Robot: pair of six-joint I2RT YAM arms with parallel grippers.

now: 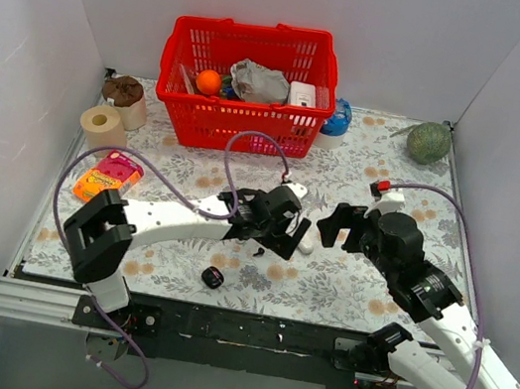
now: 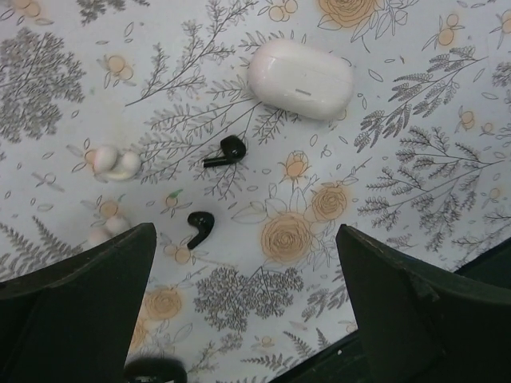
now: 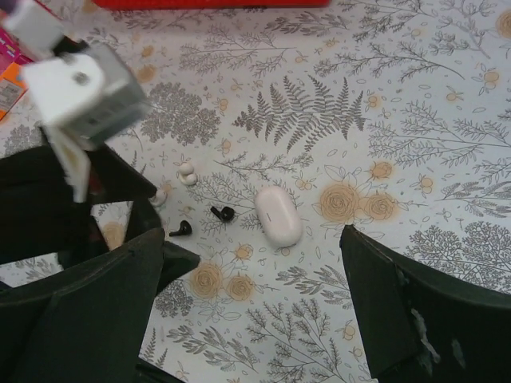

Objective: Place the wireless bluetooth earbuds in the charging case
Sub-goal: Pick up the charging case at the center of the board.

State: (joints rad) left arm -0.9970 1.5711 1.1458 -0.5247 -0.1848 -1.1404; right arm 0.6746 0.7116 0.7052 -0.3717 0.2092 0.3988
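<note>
Earbuds point(image 2: 224, 152) on table point(image 2: 415, 159) below left gripper point(image 2: 243, 239), jaws spread; right gripper point(image 3: 251, 239) spread too.

There is one red basket point(image 1: 242, 123). Inside the basket I count one orange point(image 1: 208, 81), one crumpled grey bag point(image 1: 260, 82) and one white box point(image 1: 303, 94).

Left of the basket there are two rolls, a cream roll point(image 1: 101, 124) and a brown-topped roll point(image 1: 124, 95), and one pink-and-orange packet point(image 1: 107, 175).

Right of the basket there is one blue object point(image 1: 338, 118) and one green lumpy ball point(image 1: 428, 142).

In front of the basket:
- **Black earbuds, two:** one black earbud point(image 2: 224, 152) and another black earbud point(image 2: 200, 227).
- **White earbuds, two:** one white earbud point(image 2: 116, 162) and another white earbud point(image 2: 110, 226).
- **Cases, two:** one white pill-shaped case point(image 2: 300, 78) and one black charging case point(image 1: 213, 278).
</note>
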